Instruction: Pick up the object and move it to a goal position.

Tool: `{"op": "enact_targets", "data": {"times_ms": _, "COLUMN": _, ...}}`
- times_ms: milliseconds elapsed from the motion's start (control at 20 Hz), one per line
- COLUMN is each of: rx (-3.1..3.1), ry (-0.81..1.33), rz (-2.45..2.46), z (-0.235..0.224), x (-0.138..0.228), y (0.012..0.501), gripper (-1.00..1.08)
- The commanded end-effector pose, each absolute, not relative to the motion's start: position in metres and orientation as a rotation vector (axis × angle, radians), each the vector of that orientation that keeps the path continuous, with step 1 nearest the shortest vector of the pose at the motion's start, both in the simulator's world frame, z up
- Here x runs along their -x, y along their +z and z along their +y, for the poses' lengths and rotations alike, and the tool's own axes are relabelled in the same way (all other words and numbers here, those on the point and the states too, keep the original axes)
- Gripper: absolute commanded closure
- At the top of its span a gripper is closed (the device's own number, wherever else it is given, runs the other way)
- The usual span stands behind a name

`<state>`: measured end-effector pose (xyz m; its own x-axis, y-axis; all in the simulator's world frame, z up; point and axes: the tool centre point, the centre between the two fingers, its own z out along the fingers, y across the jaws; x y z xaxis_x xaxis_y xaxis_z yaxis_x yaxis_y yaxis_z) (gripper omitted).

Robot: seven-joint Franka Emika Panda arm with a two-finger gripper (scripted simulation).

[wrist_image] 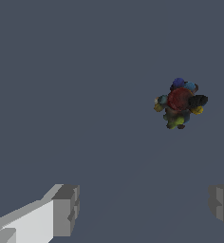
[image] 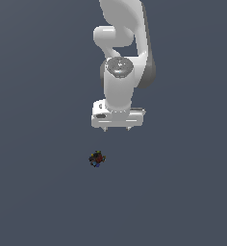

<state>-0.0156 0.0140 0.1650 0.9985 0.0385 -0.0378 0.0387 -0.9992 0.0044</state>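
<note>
In the exterior view the white arm (image: 120,53) reaches in from twelve o'clock and ends in the gripper (image: 117,129), whose two short fingertips (image: 105,129) point at the plain grey floor (image: 38,192) with a clear gap between them, so the jaws stand apart and hold nothing. The object (image: 97,159), a small dark lump speckled red, blue, yellow and green, lies on the floor near the gripper, toward its seven o'clock and untouched. The wrist view shows the object (wrist_image: 180,103) lying outside the gap between the two grey fingers (wrist_image: 65,210)
</note>
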Motion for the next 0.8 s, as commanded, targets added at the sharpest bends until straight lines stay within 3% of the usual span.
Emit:
{"op": "enact_targets", "data": {"times_ms": 0, "rx": -3.135, "ry": -0.059, "rz": 0.061, "z": 0.014, "x": 0.016, "y": 0.165, "gripper": -0.92}}
{"op": "enact_targets", "data": {"times_ms": 400, "rx": -3.146, "ry": -0.077, "rz": 0.153, "z": 0.043, "x": 0.022, "y": 0.171, "gripper": -0.92}}
{"op": "enact_targets", "data": {"times_ms": 750, "rx": -3.148, "ry": -0.075, "rz": 0.119, "z": 0.041, "x": 0.019, "y": 0.17, "gripper": -0.92}}
